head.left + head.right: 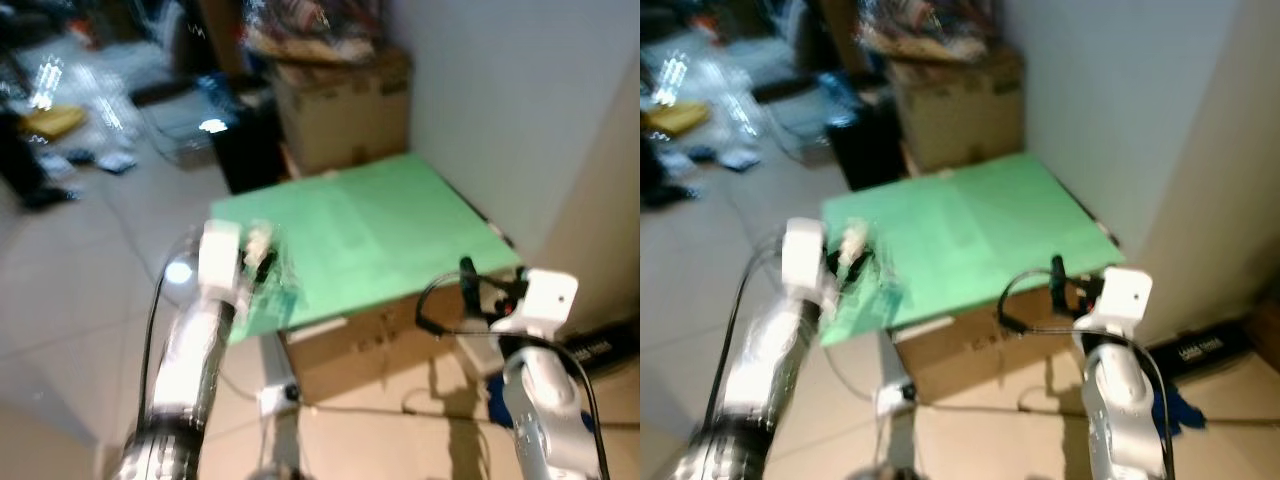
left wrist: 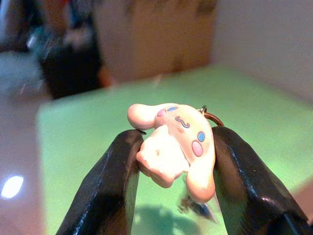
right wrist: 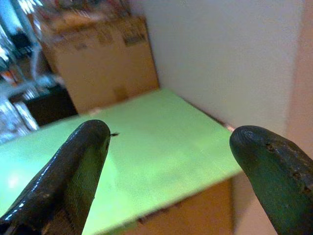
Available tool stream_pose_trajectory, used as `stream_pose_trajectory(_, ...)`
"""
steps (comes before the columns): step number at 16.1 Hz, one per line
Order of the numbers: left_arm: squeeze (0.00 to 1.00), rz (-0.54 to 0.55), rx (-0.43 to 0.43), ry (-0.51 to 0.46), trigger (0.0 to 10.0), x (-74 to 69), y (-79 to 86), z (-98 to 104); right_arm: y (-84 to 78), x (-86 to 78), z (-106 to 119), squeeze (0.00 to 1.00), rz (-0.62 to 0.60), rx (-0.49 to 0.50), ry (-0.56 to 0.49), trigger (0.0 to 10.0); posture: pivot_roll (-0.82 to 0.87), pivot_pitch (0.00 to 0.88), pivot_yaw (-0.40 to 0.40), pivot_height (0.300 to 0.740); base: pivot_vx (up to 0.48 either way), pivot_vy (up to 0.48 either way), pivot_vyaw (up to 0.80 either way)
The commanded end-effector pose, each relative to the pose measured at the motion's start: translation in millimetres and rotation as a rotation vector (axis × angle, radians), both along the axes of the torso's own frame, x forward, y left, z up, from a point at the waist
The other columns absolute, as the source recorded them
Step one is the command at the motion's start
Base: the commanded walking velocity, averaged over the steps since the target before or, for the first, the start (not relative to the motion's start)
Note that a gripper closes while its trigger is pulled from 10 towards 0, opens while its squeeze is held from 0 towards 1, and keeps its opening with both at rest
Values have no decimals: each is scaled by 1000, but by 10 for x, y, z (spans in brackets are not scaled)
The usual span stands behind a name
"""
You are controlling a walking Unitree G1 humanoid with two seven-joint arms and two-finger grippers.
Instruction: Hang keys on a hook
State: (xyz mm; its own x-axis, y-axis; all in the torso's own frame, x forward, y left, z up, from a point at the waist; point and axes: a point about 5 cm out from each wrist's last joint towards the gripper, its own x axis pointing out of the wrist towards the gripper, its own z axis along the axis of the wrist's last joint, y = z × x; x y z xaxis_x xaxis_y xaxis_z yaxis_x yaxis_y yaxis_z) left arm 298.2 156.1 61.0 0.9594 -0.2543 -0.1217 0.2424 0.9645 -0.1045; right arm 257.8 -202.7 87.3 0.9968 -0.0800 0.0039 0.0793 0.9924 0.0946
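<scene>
1. Lower left of the left eye view: the left arm [image 1: 190,370] rises from the bottom edge and reaches up and forward, its wrist block near the front left corner of the green board [image 1: 350,235].
2. The left gripper [image 2: 171,161] is closed on the keys [image 2: 173,144]: the 2 black fingers [image 2: 110,186] clamp a cream cartoon-dog charm from either side, with a small metal ring showing behind the charm's ear. In the head views the charm appears, blurred, as a pale lump at the left wrist, over the board's near left edge.
3. Lower right of the left eye view: the right arm [image 1: 540,400] stands up from the bottom edge, its white wrist block beside the board's front right corner, a black cable looping next to it.
4. The right gripper [image 3: 168,156] holds nothing; its 2 fingers [image 3: 73,171] are spread wide with the board seen between them.
5. The board lies flat on a brown cardboard box [image 1: 370,345] on the floor.
6. Farther back, top centre, a second cardboard box [image 1: 340,115] stands against the white wall [image 1: 500,90], probably piled with clutter, though blur hides the detail.
</scene>
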Motion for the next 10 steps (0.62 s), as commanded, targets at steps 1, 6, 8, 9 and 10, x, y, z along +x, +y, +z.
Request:
stream_pose_trajectory(1,0,32,26,-75,10000,123,-56,198,68,-1,-31,0,17,14,2,10000,-90,0,99,740,0,0,688)
stream_pose_trajectory(6,0,53,75,-70,10000,81,-84,237,84,65,-11,0,55,-11,-1,10000,-92,0,82,740,0,0,666)
stream_pose_trajectory(8,0,79,102,-32,10000,13,9,130,77,49,-17,0,49,-17,3,10000,-89,0,80,740,0,0,591)
stream_pose_trajectory(9,0,85,104,-6,10000,-32,38,68,74,30,-33,0,49,-18,8,10000,-86,0,79,740,0,0,563)
stream_pose_trajectory(10,0,94,114,6,10000,-56,52,37,69,21,-49,0,47,-16,14,10000,-84,0,76,740,0,0,563)
